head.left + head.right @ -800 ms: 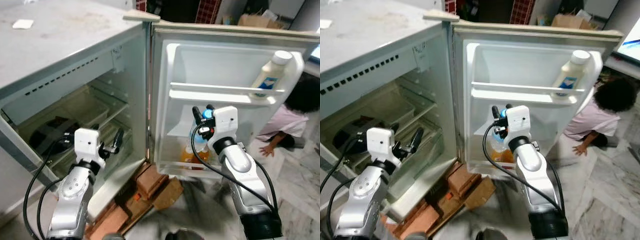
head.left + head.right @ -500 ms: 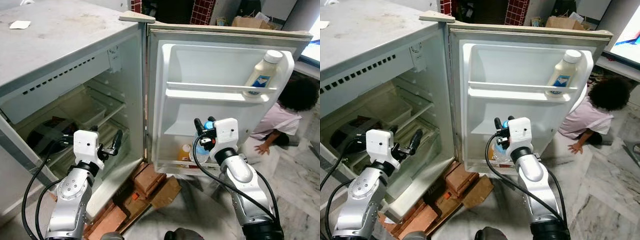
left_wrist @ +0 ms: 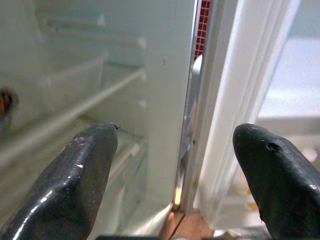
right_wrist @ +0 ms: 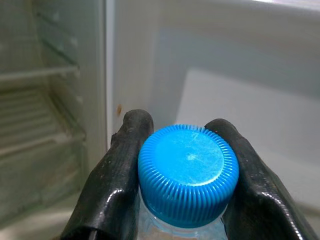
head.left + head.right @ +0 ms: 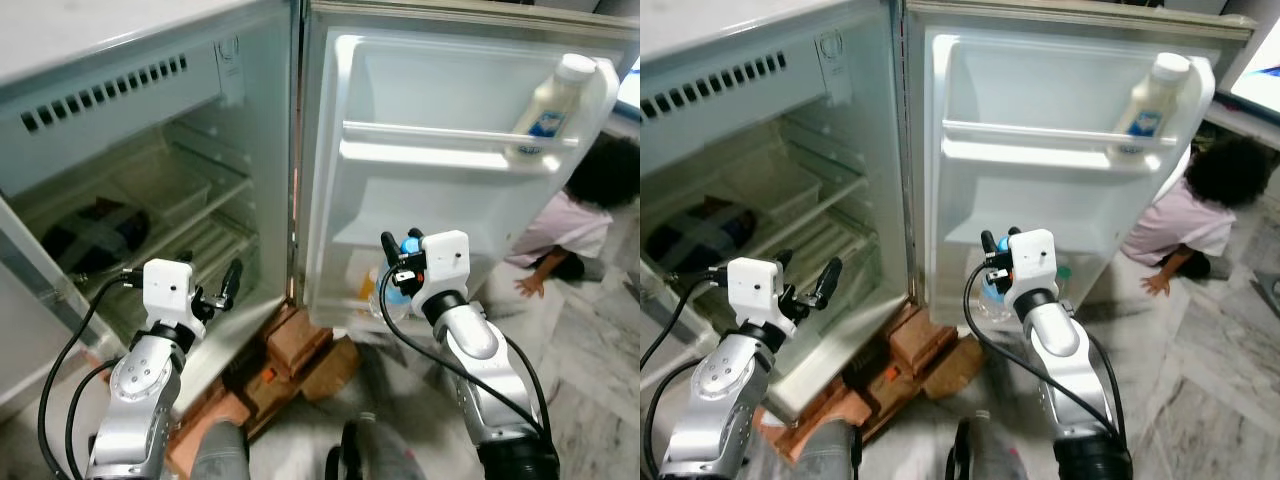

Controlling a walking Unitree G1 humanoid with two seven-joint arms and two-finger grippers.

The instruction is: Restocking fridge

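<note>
Step in hand looks like carrying: right hand (image 5: 399, 268) is clamped on the neck of a clear water bottle (image 5: 392, 296) w/ blue cap (image 4: 187, 172), held in front of the open fridge door's (image 5: 400, 215) lower part, not yet set down. Left hand (image 5: 226, 285) hovers w/ fingers spread, holding nothing, by the fridge (image 5: 140, 110) interior near the wire shelves (image 5: 215, 200). Next move prob needs the bottle eased upright into the door's bottom rack beside an orange-ish bottle there (blurred), then released; white bottle (image 5: 550, 108) sits in the upper door rack, person (image 5: 585, 220) sits on floor beyond the door.
</note>
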